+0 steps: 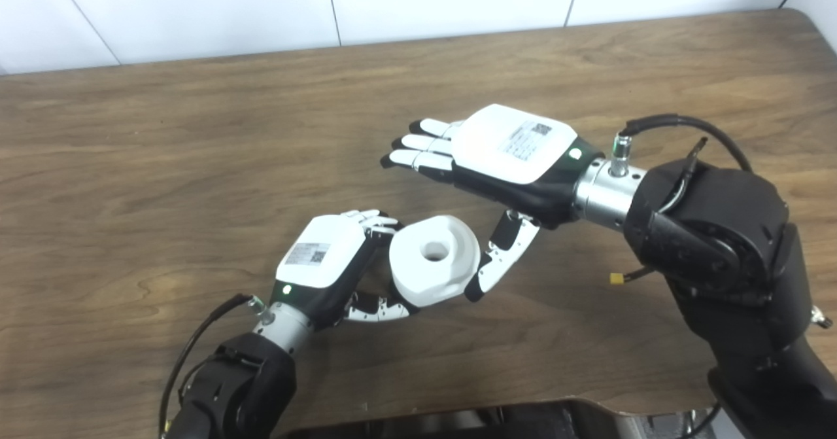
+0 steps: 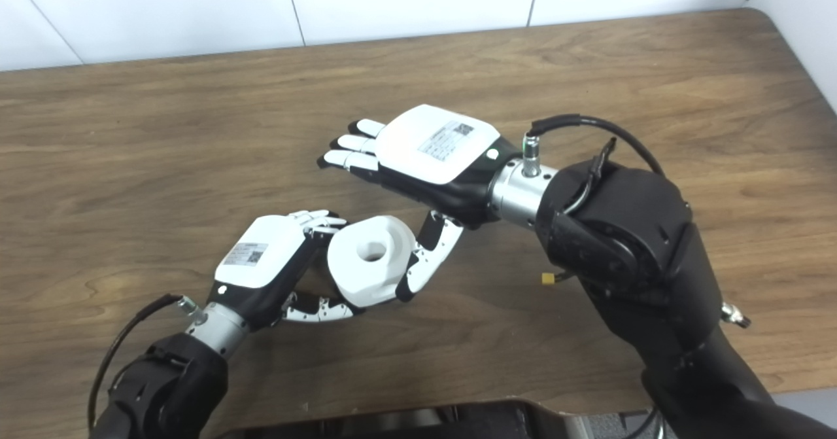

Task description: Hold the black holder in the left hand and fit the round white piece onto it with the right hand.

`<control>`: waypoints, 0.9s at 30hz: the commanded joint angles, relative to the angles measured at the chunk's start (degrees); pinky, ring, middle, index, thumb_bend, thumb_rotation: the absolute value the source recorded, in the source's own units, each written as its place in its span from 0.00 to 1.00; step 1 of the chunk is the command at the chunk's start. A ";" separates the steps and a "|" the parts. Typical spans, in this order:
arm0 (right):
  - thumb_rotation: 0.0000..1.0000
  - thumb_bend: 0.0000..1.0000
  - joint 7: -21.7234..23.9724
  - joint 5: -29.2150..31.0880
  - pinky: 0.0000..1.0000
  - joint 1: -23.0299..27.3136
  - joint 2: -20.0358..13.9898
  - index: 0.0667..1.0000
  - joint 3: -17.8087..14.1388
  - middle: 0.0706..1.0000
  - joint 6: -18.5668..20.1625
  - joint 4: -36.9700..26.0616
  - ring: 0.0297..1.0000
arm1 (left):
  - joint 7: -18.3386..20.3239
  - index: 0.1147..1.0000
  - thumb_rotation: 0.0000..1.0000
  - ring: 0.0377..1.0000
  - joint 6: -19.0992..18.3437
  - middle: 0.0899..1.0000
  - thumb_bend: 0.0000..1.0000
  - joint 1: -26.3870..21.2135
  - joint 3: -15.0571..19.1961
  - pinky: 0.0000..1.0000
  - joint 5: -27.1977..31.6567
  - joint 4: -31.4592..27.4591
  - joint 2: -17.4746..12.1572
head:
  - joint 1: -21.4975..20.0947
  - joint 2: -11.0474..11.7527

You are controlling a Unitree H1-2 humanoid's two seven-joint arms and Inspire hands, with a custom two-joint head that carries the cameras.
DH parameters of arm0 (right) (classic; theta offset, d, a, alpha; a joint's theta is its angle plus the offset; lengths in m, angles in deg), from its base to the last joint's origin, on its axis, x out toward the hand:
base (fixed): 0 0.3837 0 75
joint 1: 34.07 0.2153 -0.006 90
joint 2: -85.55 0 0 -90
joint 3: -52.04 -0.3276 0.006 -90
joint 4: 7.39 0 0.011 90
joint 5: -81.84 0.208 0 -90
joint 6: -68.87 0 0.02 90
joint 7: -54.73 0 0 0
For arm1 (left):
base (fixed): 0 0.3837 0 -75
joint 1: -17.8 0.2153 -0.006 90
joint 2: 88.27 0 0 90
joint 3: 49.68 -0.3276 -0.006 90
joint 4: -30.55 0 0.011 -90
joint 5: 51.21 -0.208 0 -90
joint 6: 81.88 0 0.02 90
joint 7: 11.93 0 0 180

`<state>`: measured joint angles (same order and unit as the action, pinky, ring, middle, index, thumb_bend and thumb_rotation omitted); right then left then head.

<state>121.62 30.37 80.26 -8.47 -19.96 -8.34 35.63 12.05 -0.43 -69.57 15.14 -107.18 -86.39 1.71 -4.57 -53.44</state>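
Left eye view: at lower centre, our left hand (image 1: 324, 256) curled its fingers around the round white piece (image 1: 433, 259). Our right hand (image 1: 503, 158) was spread flat, its thumb (image 1: 500, 256) touching the piece's right side.

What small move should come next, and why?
Probably draw the right hand clear. Its fingers are spread flat, holding nothing, only the thumb near the round white piece, which already sits in the left hand; the holder beneath is hidden.
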 commanded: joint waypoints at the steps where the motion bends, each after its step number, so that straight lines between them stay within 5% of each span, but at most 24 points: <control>1: 0.48 1.00 1.55 0.58 0.89 2.02 -0.89 0.96 -0.87 0.96 0.78 -0.43 0.99 | 4.03 0.77 0.20 0.85 -1.32 0.80 0.86 1.46 -0.80 0.83 -1.41 0.15 -0.16 | -0.06 -0.01; 5: 0.48 1.00 0.86 0.77 0.88 2.20 -1.13 0.95 -1.05 0.96 0.63 0.36 0.98 | 5.19 0.88 0.26 0.86 -1.62 0.84 0.92 1.39 -0.48 0.81 -1.99 -0.40 0.40 | 0.06 -0.08; 16: 0.47 1.00 0.55 0.72 0.90 2.40 -1.58 0.94 -1.24 0.95 0.78 1.70 0.99 | 9.26 0.97 0.29 0.89 -2.66 0.89 1.00 0.99 0.14 0.83 -1.81 -2.12 0.43 | 0.49 -0.23; 27: 0.48 1.00 -0.29 1.25 0.89 2.60 -2.16 0.94 -1.33 0.95 0.22 2.95 0.98 | 13.57 0.95 0.34 0.89 -3.62 0.89 1.00 0.47 5.05 0.84 2.77 -5.81 -2.73 | 1.87 0.21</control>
<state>121.28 31.06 80.83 -9.84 -20.29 -8.38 39.28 23.41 -2.64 -70.06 19.28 -104.81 -91.99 0.58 -2.64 -53.17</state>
